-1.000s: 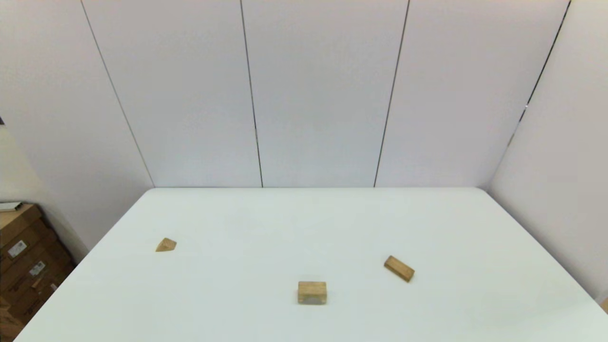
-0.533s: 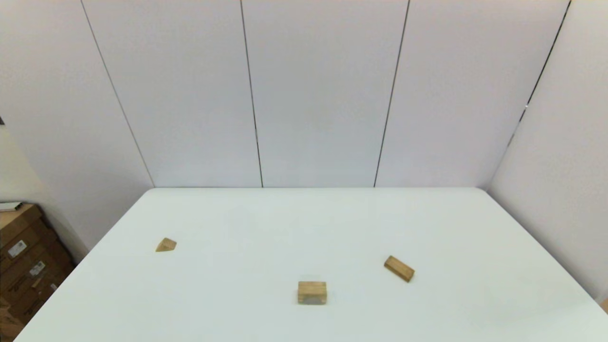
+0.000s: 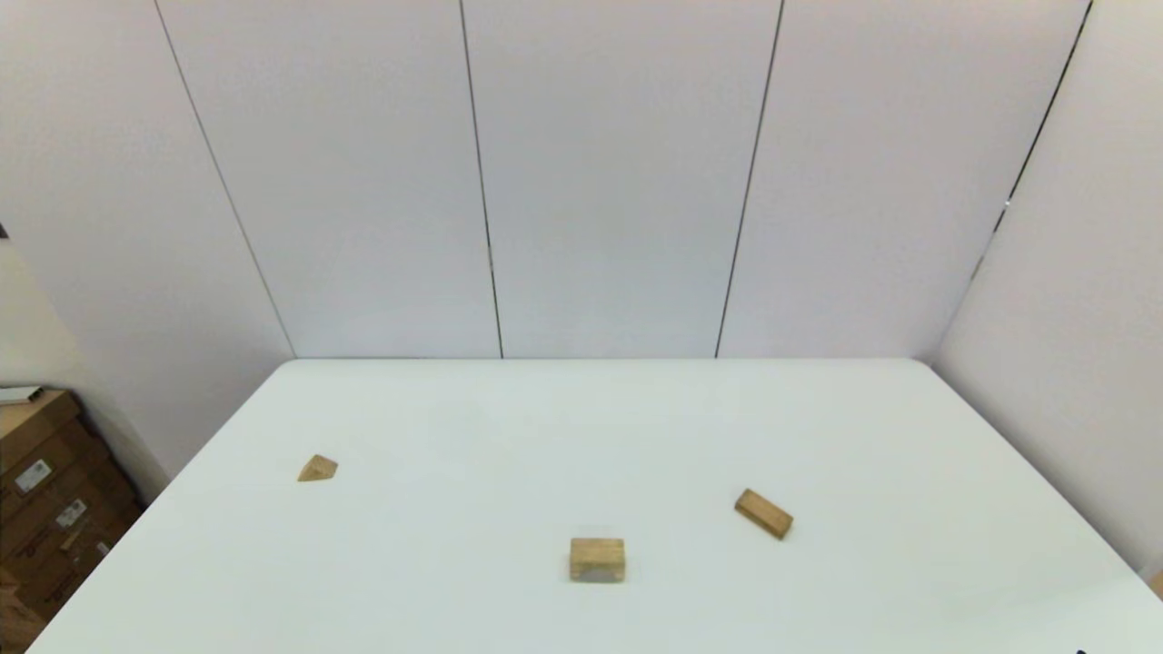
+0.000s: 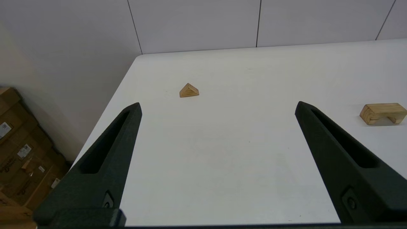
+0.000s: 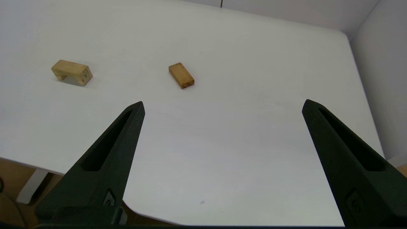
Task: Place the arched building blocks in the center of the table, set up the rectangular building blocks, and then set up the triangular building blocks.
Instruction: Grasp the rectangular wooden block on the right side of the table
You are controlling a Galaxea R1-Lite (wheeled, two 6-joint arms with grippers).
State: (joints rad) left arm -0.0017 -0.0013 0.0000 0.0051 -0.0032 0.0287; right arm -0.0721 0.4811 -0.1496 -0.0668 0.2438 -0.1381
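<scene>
Three light-wood blocks lie apart on the white table [image 3: 581, 427]. Near the front middle is the arched block [image 3: 597, 559] [image 4: 383, 113] [image 5: 72, 72], its cutout facing down. To its right lies the rectangular block [image 3: 763, 513] [image 5: 181, 75], flat and angled. Far to the left sits the small triangular block [image 3: 317, 469] [image 4: 189, 90]. My left gripper [image 4: 218, 103] hangs open over the table's near left part, short of the triangle. Above the near right part, my right gripper [image 5: 223, 101] is open too, well short of the rectangular block. Neither holds anything.
White wall panels close off the back and right sides of the table. Stacked cardboard boxes [image 3: 45, 509] [image 4: 19, 152] stand on the floor beyond the table's left edge. The table's rounded near edge shows in the right wrist view.
A tiny dark tip has come into the head view at its bottom right corner. The three blocks have not moved.
</scene>
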